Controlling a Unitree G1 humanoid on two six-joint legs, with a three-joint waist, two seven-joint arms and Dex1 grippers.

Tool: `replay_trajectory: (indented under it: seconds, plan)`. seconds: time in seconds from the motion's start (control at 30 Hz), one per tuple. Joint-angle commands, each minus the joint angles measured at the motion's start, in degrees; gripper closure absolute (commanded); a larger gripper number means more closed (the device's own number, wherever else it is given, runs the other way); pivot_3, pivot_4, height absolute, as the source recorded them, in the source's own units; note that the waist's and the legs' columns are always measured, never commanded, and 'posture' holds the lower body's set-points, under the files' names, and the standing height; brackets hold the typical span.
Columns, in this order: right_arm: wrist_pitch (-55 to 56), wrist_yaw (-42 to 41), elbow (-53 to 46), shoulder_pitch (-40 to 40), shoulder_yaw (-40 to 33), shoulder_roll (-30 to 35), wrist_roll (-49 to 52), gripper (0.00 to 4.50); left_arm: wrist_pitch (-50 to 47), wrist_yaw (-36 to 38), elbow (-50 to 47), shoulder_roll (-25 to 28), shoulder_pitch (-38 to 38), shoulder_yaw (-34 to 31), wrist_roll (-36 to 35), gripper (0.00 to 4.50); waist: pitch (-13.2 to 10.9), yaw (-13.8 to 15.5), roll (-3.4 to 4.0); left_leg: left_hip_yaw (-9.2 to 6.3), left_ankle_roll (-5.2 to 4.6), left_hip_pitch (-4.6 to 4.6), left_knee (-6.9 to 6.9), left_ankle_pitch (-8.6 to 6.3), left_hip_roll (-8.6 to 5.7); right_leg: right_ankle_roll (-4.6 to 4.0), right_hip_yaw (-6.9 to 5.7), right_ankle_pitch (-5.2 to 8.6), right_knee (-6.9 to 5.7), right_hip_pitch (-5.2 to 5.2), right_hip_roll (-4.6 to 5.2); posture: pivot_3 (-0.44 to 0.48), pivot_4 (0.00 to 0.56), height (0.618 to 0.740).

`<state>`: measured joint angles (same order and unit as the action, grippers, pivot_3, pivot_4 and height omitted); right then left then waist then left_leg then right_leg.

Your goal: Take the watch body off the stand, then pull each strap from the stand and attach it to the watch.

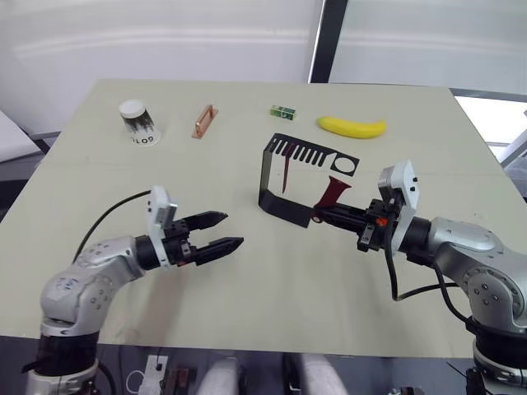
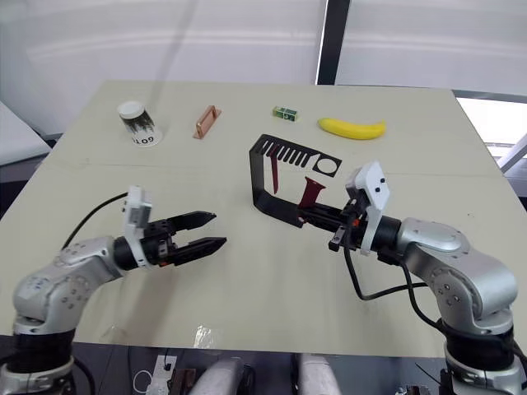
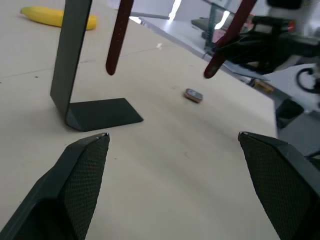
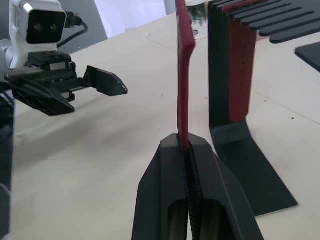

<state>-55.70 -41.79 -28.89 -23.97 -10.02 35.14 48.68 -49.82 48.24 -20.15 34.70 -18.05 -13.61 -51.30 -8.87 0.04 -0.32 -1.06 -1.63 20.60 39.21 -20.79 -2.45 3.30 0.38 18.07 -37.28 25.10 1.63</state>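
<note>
Strap (image 1: 330,194) is pinched in the right gripper's (image 1: 321,216) closed fingers beside the stand (image 1: 276,188); left gripper (image 1: 224,232) is open. Left wrist view: watch body (image 3: 193,95) lies on the tabletop (image 3: 165,165). Right wrist view: second strap (image 4: 241,70) hangs in the stand. Pull level, clear of the slots.

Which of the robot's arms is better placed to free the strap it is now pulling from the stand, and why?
Right. The right hand is shut on one strap beside the stand. The left hand is open, apart from the stand. The other strap hangs on it.
</note>
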Motion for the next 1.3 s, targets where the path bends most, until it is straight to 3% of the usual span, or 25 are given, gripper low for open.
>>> replay_trajectory:
  seconds: [0.03,0.13,0.23,0.33,0.93,1.3]
  plan:
    - [-2.05,-2.30,1.16,-3.57,-0.20,-0.24,6.65,4.50,-1.61,1.43,-1.38,0.34,-4.87,-1.08,-6.76,0.06,0.00,0.14,0.00,-0.03,0.00,-0.01,0.02,0.00,0.00,0.00,-0.03,0.00,0.11,-0.05,0.01,0.000,0.150,0.740]
    - [-3.15,-2.39,2.65,-5.69,0.97,-0.49,9.20,4.50,-0.10,1.88,-1.31,-0.58,-7.20,2.06,-5.36,0.06,0.00,-0.08,0.00,-0.03,-0.03,-0.09,-0.06,-0.02,0.00,0.01,-0.04,-0.01,0.22,-0.17,0.00,0.000,0.150,0.740]
    - [-3.12,-3.08,3.14,-7.12,3.21,-1.01,9.98,4.50,-1.48,-0.74,-0.09,-4.02,-9.91,3.43,-8.09,0.84,-0.01,-0.08,-0.02,-0.03,-0.04,-0.08,-0.08,-0.03,0.00,0.03,-0.05,-0.02,0.22,-0.16,-0.01,0.000,0.150,0.740]
    - [-2.50,-3.74,3.33,-7.81,5.10,-1.03,9.68,4.50,-3.34,-2.03,0.52,-5.36,-11.49,4.47,-9.43,2.13,-0.01,-0.21,-0.02,-0.03,-0.02,-0.05,-0.05,-0.02,0.01,0.03,-0.05,-0.02,0.23,-0.11,-0.03,0.000,0.150,0.740]
    - [-1.15,-4.61,3.74,-9.86,9.79,-2.36,8.70,4.50,-2.65,-5.31,3.30,-12.53,-16.09,11.00,-6.90,2.13,-0.01,-0.16,-0.02,-0.02,0.01,-0.05,-0.02,-0.01,0.00,0.03,-0.04,-0.02,0.21,-0.08,-0.03,0.000,0.150,0.740]
    - [-0.85,-4.14,3.92,-10.20,10.00,-2.96,8.44,4.50,-3.22,-7.65,3.76,-13.79,-18.34,10.38,-8.19,2.13,-0.01,-0.14,-0.02,-0.02,0.02,-0.05,-0.02,-0.01,0.00,0.04,-0.04,-0.02,0.21,-0.08,-0.03,0.000,0.150,0.740]
